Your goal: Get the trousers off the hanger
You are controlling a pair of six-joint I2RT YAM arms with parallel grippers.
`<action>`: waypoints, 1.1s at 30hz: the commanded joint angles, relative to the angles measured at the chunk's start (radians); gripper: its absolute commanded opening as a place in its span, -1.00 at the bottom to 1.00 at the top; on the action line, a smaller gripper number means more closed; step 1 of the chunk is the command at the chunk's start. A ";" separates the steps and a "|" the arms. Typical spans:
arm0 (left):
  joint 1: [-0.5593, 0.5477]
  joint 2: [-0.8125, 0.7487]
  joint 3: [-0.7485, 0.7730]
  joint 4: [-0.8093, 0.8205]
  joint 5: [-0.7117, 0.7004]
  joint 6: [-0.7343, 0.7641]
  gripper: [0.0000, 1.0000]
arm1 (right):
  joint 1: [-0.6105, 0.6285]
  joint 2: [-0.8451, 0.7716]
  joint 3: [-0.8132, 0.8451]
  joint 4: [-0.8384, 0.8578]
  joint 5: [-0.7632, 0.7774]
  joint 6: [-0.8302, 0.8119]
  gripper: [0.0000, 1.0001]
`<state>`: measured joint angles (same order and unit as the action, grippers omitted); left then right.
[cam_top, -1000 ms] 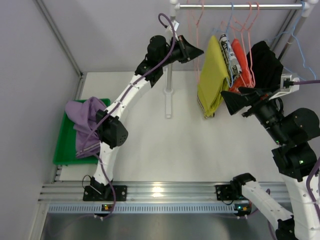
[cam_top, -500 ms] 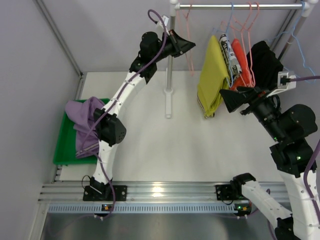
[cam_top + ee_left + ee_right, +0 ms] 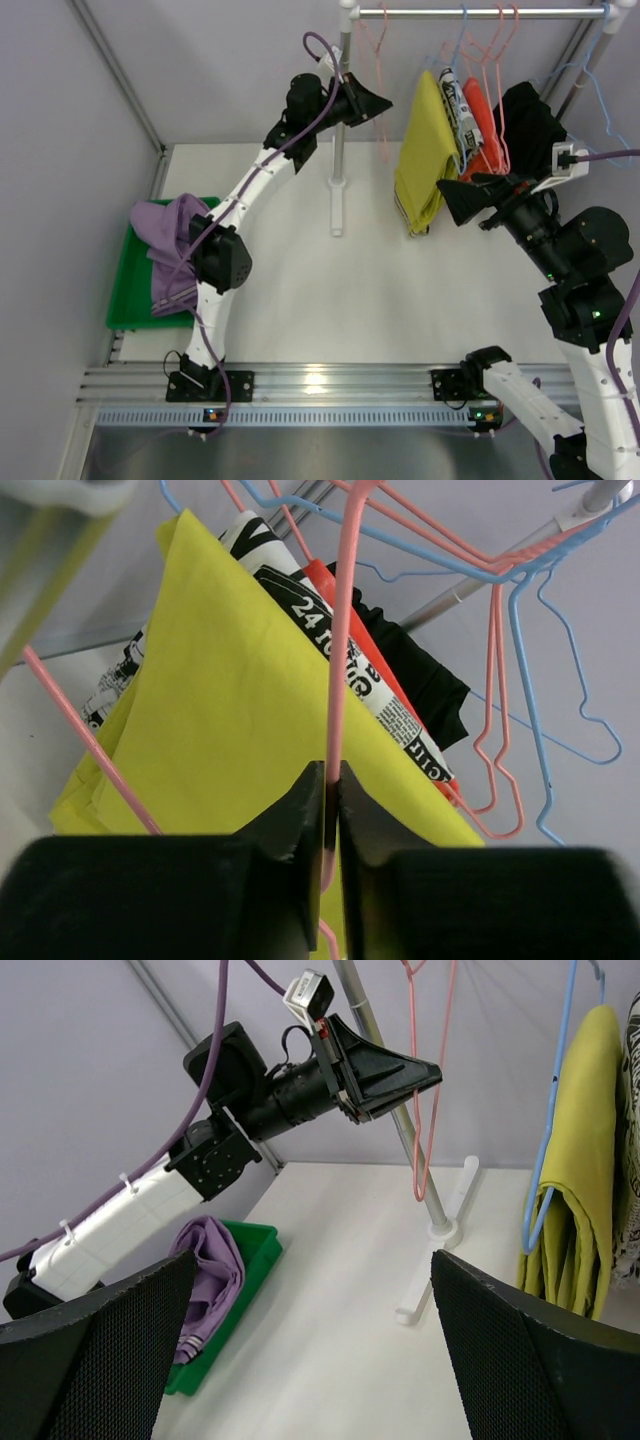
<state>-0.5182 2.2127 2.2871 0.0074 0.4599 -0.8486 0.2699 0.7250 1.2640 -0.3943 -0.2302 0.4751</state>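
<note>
**Top view**
- Trousers: the trousers [image 3: 168, 240] lie as a lilac heap in a green tray [image 3: 122, 295] at the left edge of the surface [image 3: 330, 300]. They are off the hanger and partly hidden behind the left arm's elbow.
- Hanger: the hanger [image 3: 384, 140], thin pale pink wire, hangs bare from the rail [image 3: 480, 13], between the rack's post [image 3: 338, 150] and a yellow garment [image 3: 425, 150].
- Left fingers: the left fingers [image 3: 386, 103] are raised high with their tips at the pink wire.
- Right fingers: the right fingers [image 3: 448, 203] point left, near the lower end of the yellow garment. Whether they touch it cannot be told here.
- Rest of the rail: right of the yellow garment hang a black-and-white printed cloth [image 3: 458, 105], a red-orange garment [image 3: 482, 125] and a black garment [image 3: 530, 125].

**Left wrist view**
- Left fingers: pressed together, pinching the hanger's pink wire, which runs up and out of the top of the view.
- Behind the wire: the yellow garment fills the middle, with the printed cloth, the red-orange garment and the black garment stacked behind it.
- Other hangers: a light blue hanger [image 3: 527, 700] and a red-orange hanger [image 3: 497, 680] hang to the right.

**Right wrist view**
- Right fingers: spread wide, with nothing between them.
- Hanger: it hangs by the post, with the left fingers' tips closed on it.
- Trousers: bunched in the green tray on the surface, below the left arm and well apart from the hanger.
- Yellow garment: at the right edge, draped over a light blue hanger.
</note>
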 commanded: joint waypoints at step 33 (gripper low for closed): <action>0.279 -0.847 -0.609 -0.873 -0.400 0.812 0.98 | -0.020 0.059 -0.121 -0.141 0.023 -0.355 0.99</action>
<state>-0.2604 1.4250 1.7538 -0.6956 0.2459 -0.1669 0.2653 0.7868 1.1728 -0.4870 -0.2272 0.2104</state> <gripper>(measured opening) 0.990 0.993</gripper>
